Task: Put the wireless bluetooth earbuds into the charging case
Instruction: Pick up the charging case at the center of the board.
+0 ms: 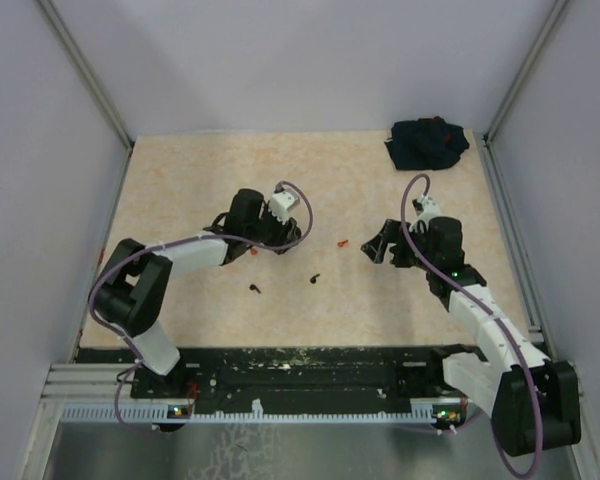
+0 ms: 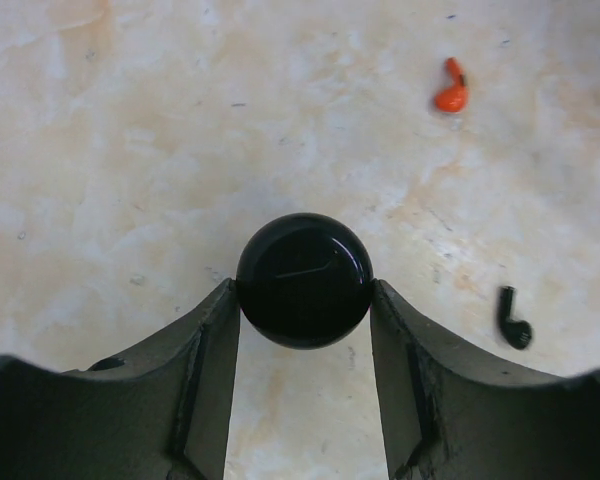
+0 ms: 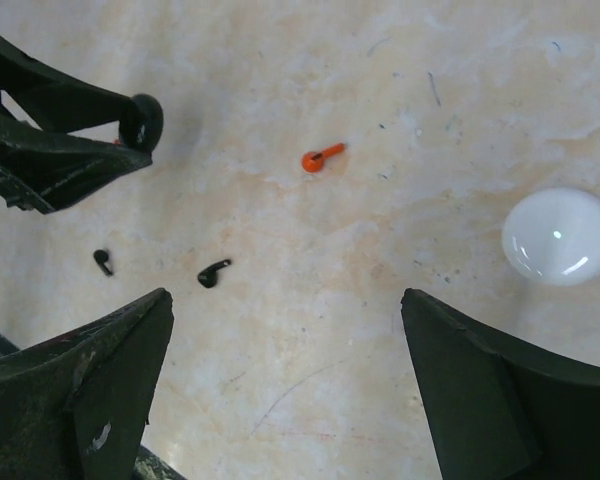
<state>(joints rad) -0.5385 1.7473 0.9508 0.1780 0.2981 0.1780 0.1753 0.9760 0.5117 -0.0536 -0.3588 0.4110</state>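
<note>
Wireless bluetooth earbuds lie loose on the worktop (image 3: 310, 60): a red earbud (image 3: 321, 157) and a black earbud (image 3: 213, 273) sit ahead of the right fingers (image 3: 110, 370), spread wide and empty. The left fingers (image 2: 215, 340) pinch a black round case (image 2: 304, 275).

Open table (image 1: 200, 180) with two red earbuds (image 1: 343, 243) and two black earbuds (image 1: 315, 279) mid-surface; dark cloth (image 1: 427, 143) at far-right corner.

bright even light, soft shadows, glare on black case (image 2: 304, 280).

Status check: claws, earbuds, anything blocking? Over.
Left claw shut on black puck. Right claw open, empty, above table. Two red earbuds and two black earbuds loose on table. Nothing blocking.
</note>
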